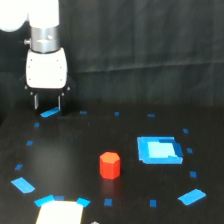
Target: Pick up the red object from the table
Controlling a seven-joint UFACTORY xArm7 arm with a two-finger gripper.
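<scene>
Since my gripper [47,102] hangs by the table's [100,130] far left edge, jaws apart and empty I think, the red object [109,165] sits untouched mid-table, whole pick left.

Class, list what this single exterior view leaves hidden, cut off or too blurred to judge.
- Arm: cut off by the top edge.
- End effector: fingers blurred, dark against black; opening unclear.
- Red object: far side hidden.
- Pale patch: cut off by the bottom edge.
</scene>
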